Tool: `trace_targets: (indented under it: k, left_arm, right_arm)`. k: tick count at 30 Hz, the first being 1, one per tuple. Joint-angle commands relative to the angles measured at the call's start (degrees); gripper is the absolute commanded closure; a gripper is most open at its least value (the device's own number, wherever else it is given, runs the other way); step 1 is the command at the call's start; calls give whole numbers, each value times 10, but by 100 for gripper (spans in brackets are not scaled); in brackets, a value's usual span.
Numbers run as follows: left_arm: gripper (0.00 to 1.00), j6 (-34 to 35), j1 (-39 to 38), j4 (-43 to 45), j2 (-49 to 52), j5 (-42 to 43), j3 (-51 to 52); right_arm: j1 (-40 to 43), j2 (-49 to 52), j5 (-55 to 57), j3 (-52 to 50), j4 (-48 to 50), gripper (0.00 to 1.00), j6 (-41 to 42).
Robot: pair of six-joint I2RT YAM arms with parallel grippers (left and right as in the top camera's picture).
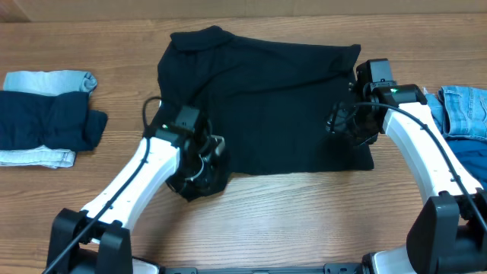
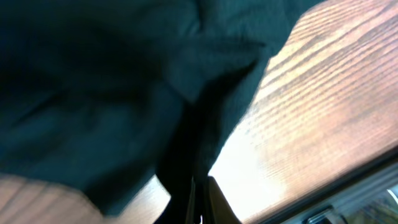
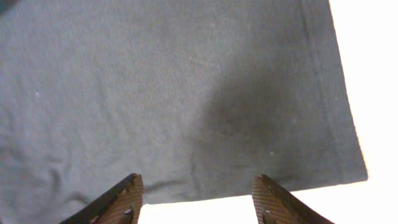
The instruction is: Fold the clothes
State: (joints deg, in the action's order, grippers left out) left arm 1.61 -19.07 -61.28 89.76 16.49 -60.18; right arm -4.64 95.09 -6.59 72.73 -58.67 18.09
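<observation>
Wood-grain bench (image 1: 289,221) carries the work, and the step in hand looks to be the start of the first fold: taking hold of the near side of the black garment (image 1: 266,106). One corner is gripped and the other is not yet. At the near-left corner the left claw (image 2: 199,186) is pressed together on the cloth, which bunches around its tips. At the near-right corner the right claw (image 3: 198,186) stands spread, one finger on each side above the edge. I cannot tell whether its tips touch the cloth. Next, I judge, it must close on that corner so both can lift the side toward the far edge. The garment lies flat across the bench's middle, collar toward the left. A navy stack (image 1: 49,122) sits by the left edge and denim (image 1: 464,110) by the right.
</observation>
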Motion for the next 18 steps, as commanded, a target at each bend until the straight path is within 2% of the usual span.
trace_targets:
  k: [1,2,4,6,10,15,18]
  left_arm:
    - [96,27,10,-76,-34,-93,-111]
    - [96,24,10,-94,-34,-97,-134]
    - [96,18,10,-117,-34,-111,-163]
    - [96,19,11,-125,-34,-127,-166]
    - [94,18,10,-132,-34,-137,-166]
    - [92,17,10,-137,-34,-135,-166]
    - [91,16,10,-132,-34,-135,-166]
  right_arm:
    - [-1,-13,12,-2,-4,59,-1]
    - [-1,-13,15,-8,-1,70,2]
    - [-1,-12,36,-31,14,84,29]
    - [-1,-12,40,-78,52,91,47]
    - [-1,-12,42,-146,98,96,81]
    - [-1,-12,83,-221,137,96,145]
    - [-1,-12,83,-285,208,96,171]
